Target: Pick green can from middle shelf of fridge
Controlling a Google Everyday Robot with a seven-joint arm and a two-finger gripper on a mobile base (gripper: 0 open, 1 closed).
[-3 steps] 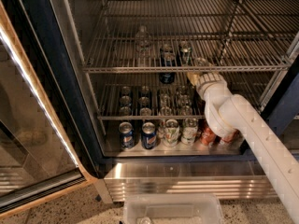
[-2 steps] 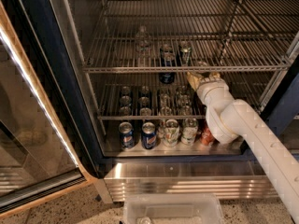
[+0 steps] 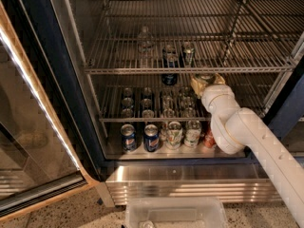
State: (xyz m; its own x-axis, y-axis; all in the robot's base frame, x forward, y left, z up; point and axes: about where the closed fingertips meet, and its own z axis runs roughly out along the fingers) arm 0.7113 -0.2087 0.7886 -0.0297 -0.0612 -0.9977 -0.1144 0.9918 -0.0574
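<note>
The fridge [image 3: 71,103] stands open, with a dark blue frame and silver wire racks. On the middle shelf [image 3: 123,71] stand a clear bottle [image 3: 145,42], a dark can [image 3: 170,56] and a can [image 3: 188,52] with a silver top. My gripper [image 3: 203,82] is at the end of the white arm [image 3: 247,132]. It sits just under the front bar of that shelf, and holds the green can between its fingers.
The lower rack [image 3: 109,119] holds several silver-topped cans. On the fridge floor stand two blue cans [image 3: 140,137], white printed cans [image 3: 183,134] and a red can [image 3: 209,139]. The glass door [image 3: 28,127] is open at left. A clear plastic bin [image 3: 175,213] sits on the floor in front.
The gripper has drawn back a little toward the front of the fridge. The arm has shifted only slightly. The green can has come forward with the gripper; the other cans have not moved.
</note>
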